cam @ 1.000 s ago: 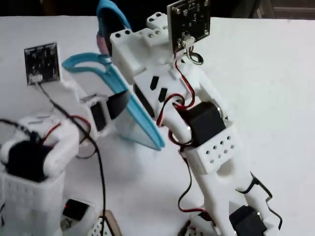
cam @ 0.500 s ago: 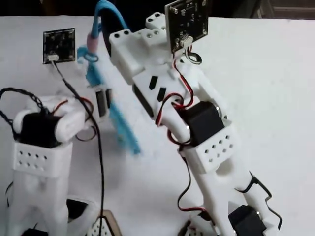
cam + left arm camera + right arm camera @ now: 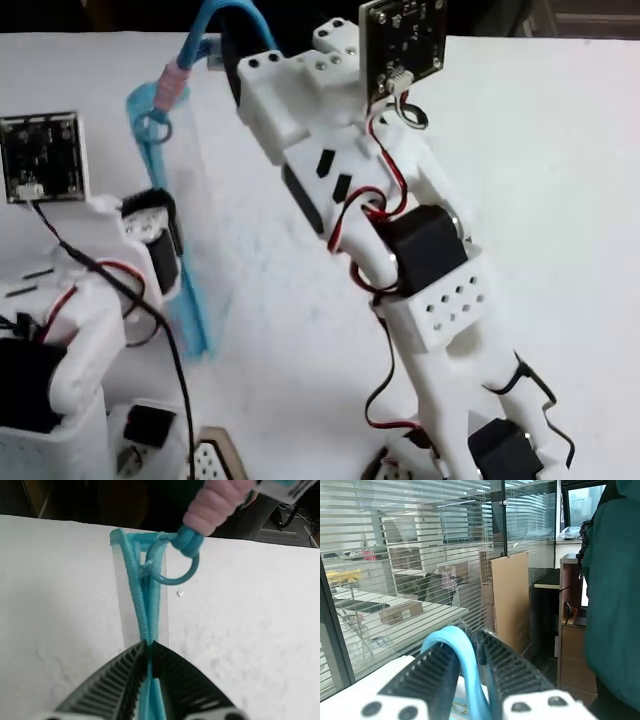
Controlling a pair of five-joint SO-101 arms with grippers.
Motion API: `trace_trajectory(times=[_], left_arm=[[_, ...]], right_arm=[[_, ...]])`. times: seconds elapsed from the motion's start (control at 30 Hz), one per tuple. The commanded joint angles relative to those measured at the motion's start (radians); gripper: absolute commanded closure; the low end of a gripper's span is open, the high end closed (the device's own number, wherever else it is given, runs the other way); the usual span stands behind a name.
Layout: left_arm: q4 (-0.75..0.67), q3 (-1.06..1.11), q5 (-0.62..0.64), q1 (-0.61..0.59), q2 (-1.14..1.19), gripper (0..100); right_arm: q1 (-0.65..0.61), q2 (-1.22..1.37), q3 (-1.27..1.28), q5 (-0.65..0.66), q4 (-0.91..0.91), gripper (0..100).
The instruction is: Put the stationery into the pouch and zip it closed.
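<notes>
**Spotter one:** Your left claw (image 3: 148, 645) is clenching the blue zipper edge of the pouch (image 3: 142, 605), with its ribbed fingers pressing in from both sides.

**Spotter two:** And your right claw (image 3: 467, 642) is grasping the blue strap (image 3: 451, 639), which is arching up between its fingers.

**Spotter one:** From above, you are looking at the pouch stretching from the far left toward the near left of the surface (image 3: 560, 150), between your left arm (image 3: 70, 330) and your right arm (image 3: 400, 250). Whether its near end is touching the surface, you cannot tell.

**Spotter two:** At the far end of the zipper, the ring (image 3: 175, 582) is hanging beside the pink tag (image 3: 215, 505).

**Spotter one:** The surface is showing white and slightly grainy, and a tiny fleck (image 3: 180, 594) is lying on it just beside the ring.

**Spotter two:** Beyond its far edge, the room is looking dark from above. Your right wrist camera is facing out into the room, where slatted blinds (image 3: 395, 540) are covering a wide stretch of glass on the left.

**Spotter one:** A cardboard panel (image 3: 510, 597) is standing upright near the middle, and a wooden cabinet (image 3: 570, 640) is standing just to the right of it.
</notes>
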Motion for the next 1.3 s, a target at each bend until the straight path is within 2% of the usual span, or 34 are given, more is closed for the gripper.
trace_trajectory(times=[0.0,0.17,0.43,0.53,0.6,0.7,0.83,1.0,1.27], left_arm=[[0.003,-0.031,-0.021,-0.008,-0.028,98],[0.026,-0.035,-0.026,-0.002,-0.028,98],[0.051,-0.038,-0.051,0.001,-0.031,98],[0.087,-0.124,-0.057,0.068,-0.07,98],[0.115,-0.183,-0.066,0.128,-0.101,98],[0.14,-0.244,-0.081,0.18,-0.133,98],[0.181,-0.298,-0.083,0.183,-0.134,98],[0.184,-0.296,-0.084,0.183,-0.131,98],[0.181,-0.249,-0.086,0.183,-0.087,97]], right_arm=[[0.012,-0.018,-0.044,-0.002,-0.007,98.2],[0.018,-0.018,-0.044,-0.002,-0.007,98.2],[0.213,0.134,-0.044,-0.04,-0.147,98.2],[0.297,0.248,-0.106,-0.038,-0.26,98.2],[0.332,0.341,-0.175,-0.038,-0.26,98.2],[0.377,0.481,-0.301,-0.038,-0.222,98.2],[0.417,0.644,-0.497,-0.043,-0.14,98.2],[0.348,0.671,-0.732,-0.038,0.107,98.2],[0.225,0.668,-1.082,-0.037,0.282,98.2]])
